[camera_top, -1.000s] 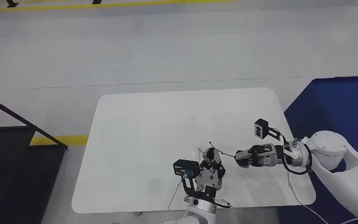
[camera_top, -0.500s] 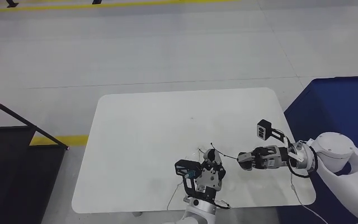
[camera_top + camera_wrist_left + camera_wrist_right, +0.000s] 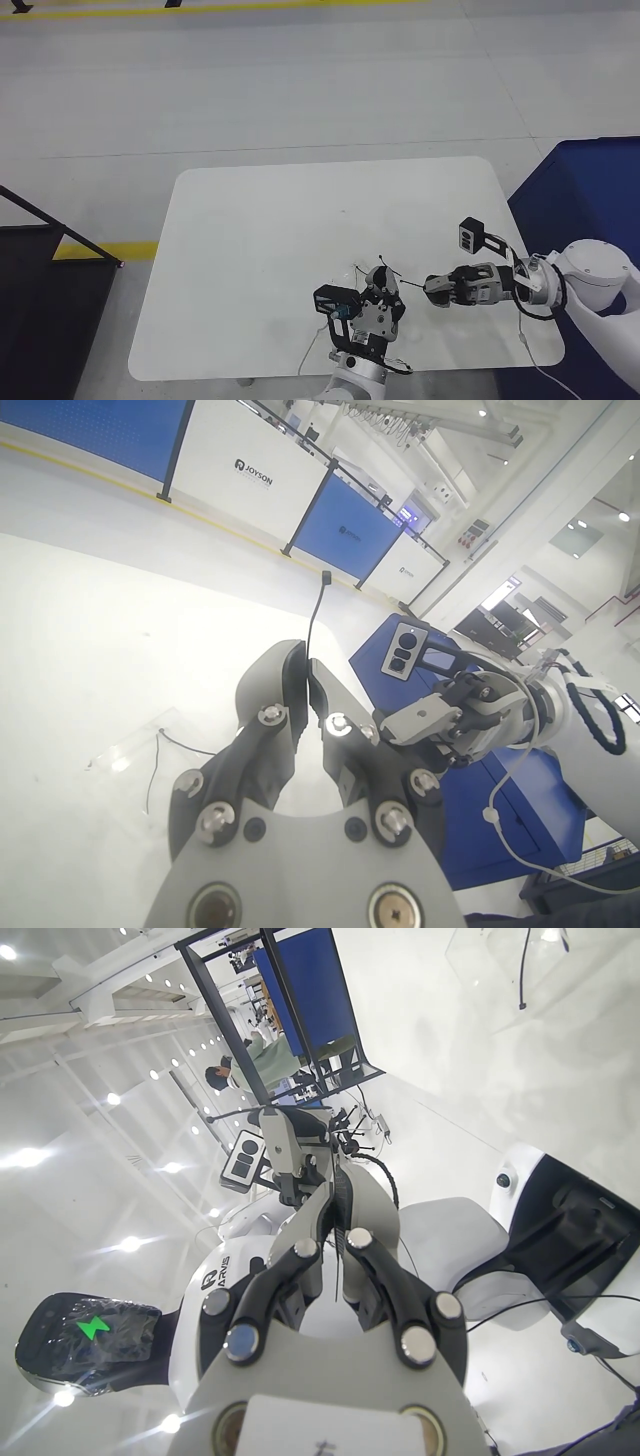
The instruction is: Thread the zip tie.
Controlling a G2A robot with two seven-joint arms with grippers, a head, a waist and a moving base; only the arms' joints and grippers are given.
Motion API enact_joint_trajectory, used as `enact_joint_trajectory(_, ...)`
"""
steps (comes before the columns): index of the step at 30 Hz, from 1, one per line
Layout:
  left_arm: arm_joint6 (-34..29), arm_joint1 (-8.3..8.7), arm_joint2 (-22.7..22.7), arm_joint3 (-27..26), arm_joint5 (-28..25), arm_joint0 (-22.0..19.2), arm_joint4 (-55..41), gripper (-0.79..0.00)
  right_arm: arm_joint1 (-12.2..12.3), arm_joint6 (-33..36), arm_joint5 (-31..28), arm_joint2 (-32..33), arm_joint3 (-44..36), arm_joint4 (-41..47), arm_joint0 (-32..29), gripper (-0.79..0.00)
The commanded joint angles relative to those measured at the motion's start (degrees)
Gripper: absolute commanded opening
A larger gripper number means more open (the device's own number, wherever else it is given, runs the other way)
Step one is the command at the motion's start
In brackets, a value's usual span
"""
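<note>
Left gripper point(image 3: 306, 657): fingers pressed together on the zip tie point(image 3: 313, 615), pinching the strap a little below its head. The head stands free above the fingertips, centre of the left wrist frame.

Right gripper point(image 3: 336, 1195): fingers likewise closed on the thin black strap, with a short length trailing behind the pads.

Top view: the tie shows as two offset pieces with a gap between them, one at each gripper, lower centre-right of frame, above the white table point(image 3: 250, 250).

Judged step: bring the tail round to the head's slot. To do it well:
- left holds the head steady, slot facing the oncoming tip
- right needs a short free tip ahead of its pads, so a re-grip may be needed
- curve the strap gently, no twist

A spare tie point(image 3: 153, 770) in a clear bag point(image 3: 125, 745) lies lower left; keep clear of it.
</note>
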Motion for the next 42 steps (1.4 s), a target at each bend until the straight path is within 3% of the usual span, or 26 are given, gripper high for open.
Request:
enact_joint_trajectory(1, -0.09, 0.06, -0.19, -0.07, -0.37, 0.2, -0.05, -0.785, 0.0, 0.01, 0.0, 0.0, -0.01, 0.0, -0.01, -0.785)
enact_joint_trajectory(42, -2.02, 1.66, -3.2, -1.43, -6.22, 3.76, 1.47, -0.785, 0.0, 0.01, 0.0, 0.0, -0.01, 0.0, -0.01, -0.785)
